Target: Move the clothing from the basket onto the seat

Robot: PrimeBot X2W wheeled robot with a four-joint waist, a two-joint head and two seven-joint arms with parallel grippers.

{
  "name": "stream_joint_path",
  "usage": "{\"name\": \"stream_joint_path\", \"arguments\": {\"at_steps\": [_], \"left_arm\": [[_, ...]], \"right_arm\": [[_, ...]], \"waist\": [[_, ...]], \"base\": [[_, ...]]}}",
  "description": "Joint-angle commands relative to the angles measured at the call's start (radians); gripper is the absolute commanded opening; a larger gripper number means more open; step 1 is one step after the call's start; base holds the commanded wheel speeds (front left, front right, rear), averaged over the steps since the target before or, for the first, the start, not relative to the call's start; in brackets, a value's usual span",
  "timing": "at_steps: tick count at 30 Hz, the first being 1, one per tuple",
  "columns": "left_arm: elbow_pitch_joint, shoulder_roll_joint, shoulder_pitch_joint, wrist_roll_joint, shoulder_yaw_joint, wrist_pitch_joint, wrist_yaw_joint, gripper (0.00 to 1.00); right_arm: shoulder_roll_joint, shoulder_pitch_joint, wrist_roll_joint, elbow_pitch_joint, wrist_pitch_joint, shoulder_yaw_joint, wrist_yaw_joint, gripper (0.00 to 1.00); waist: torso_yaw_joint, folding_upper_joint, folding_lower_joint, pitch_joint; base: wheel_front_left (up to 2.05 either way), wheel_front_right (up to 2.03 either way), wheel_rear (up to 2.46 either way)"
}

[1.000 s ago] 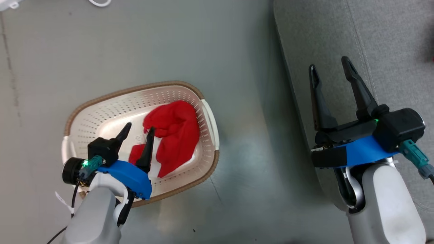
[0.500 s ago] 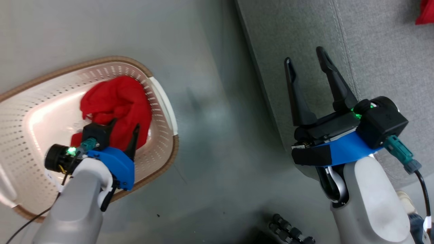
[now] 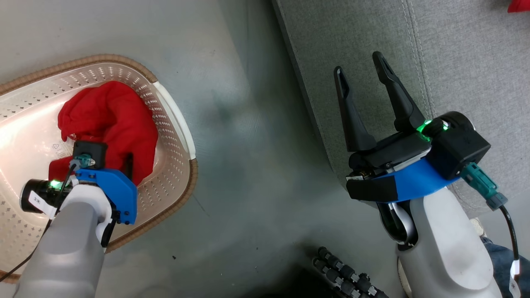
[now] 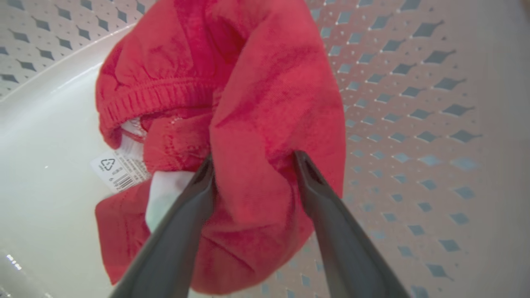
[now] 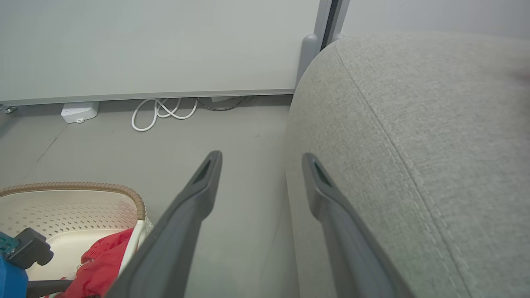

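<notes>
**A:** Where do our pincers stand?

**B:** Our left pincer [image 4: 253, 159] is down inside the basket [image 3: 167, 124]. Its fingers are apart, and a fold of the red clothing [image 4: 265, 82] bulges between them, touching both. Our right pincer [image 3: 358, 64] hangs spread and empty at the edge of the grey seat [image 3: 455, 62].

**A:** And around them?

**B:** We see the clothing bunched against the basket wall nearer the seat. The basket sits on the grey floor [image 3: 248, 124], near the seat but apart from it.
</notes>
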Motion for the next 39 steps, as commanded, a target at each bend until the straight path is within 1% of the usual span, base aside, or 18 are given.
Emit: {"name": "stream_joint_path", "arguments": {"at_steps": [1, 2, 3, 6, 14, 17, 20, 25, 28, 31, 34, 39], "left_arm": [[0.009, 0.000, -0.018, -0.002, -0.001, 0.003, 0.006, 0.36], [0.016, -0.002, -0.021, -0.002, -0.003, 0.004, 0.005, 0.11], [0.023, -0.004, -0.024, -0.003, -0.006, 0.006, 0.001, 0.00], [0.038, -0.009, -0.035, -0.009, -0.009, 0.005, -0.009, 0.00], [0.069, -0.024, -0.045, -0.019, -0.021, -0.013, -0.018, 0.00], [0.081, -0.035, -0.036, -0.024, -0.028, -0.017, -0.025, 0.00], [0.089, -0.058, -0.025, -0.027, -0.036, -0.024, -0.033, 0.00], [0.097, -0.115, -0.005, -0.034, -0.061, -0.040, -0.054, 0.00], [0.101, -0.149, 0.020, -0.045, -0.078, -0.049, -0.065, 0.00], [0.092, -0.169, 0.043, -0.057, -0.104, -0.064, -0.071, 0.00], [0.073, -0.178, 0.073, -0.074, -0.141, -0.073, -0.076, 0.00], [-0.100, -0.178, 0.144, -0.197, -0.278, -0.040, -0.077, 0.00]], "right_arm": [[0.002, -0.014, 0.004, 0.006, -0.007, 0.004, -0.001, 1.00], [0.002, -0.017, 0.005, 0.007, -0.009, 0.005, -0.001, 1.00], [0.002, -0.020, 0.005, 0.010, -0.009, 0.005, -0.001, 1.00], [0.002, -0.025, -0.005, 0.016, -0.010, 0.007, -0.001, 1.00], [0.002, -0.030, -0.012, 0.028, -0.009, 0.004, -0.001, 1.00], [0.002, -0.028, -0.019, 0.038, -0.003, 0.002, -0.001, 1.00], [0.002, -0.020, -0.037, 0.050, 0.004, -0.004, -0.001, 1.00], [0.001, 0.009, -0.080, 0.079, 0.031, -0.019, -0.001, 1.00], [0.001, 0.035, -0.103, 0.095, 0.056, -0.025, -0.001, 1.00], [0.000, 0.066, -0.118, 0.106, 0.082, -0.034, -0.001, 1.00], [0.000, 0.103, -0.134, 0.118, 0.106, -0.043, -0.001, 1.00], [0.000, 0.171, -0.141, 0.130, 0.145, -0.051, -0.001, 1.00]], "waist": [[0.001, 0.0000, -0.0001, -0.001], [0.002, 0.0000, -0.0001, -0.002], [0.004, 0.0000, -0.0001, -0.002], [0.009, 0.0000, -0.0001, -0.007], [0.019, 0.0000, -0.0001, -0.023], [0.032, 0.0000, -0.0001, -0.043], [0.059, 0.0000, -0.0001, -0.085], [0.129, 0.0000, -0.0001, -0.202], [0.176, 0.0000, -0.0001, -0.296], [0.224, 0.0000, -0.0001, -0.395], [0.268, 0.0000, -0.0001, -0.490], [0.326, 0.0000, -0.0001, -0.625]], "base": [[0.00, 0.00, 0.00], [0.00, 0.00, 0.00], [0.00, 0.00, 0.00], [0.00, 0.00, 0.00], [0.00, 0.00, 0.00], [0.00, 0.00, 0.00], [0.00, 0.00, 0.00], [0.00, 0.00, 0.00], [0.00, 0.00, 0.00], [0.00, 0.00, 0.00], [0.00, 0.00, 0.00], [0.00, 0.00, 0.00]]}}
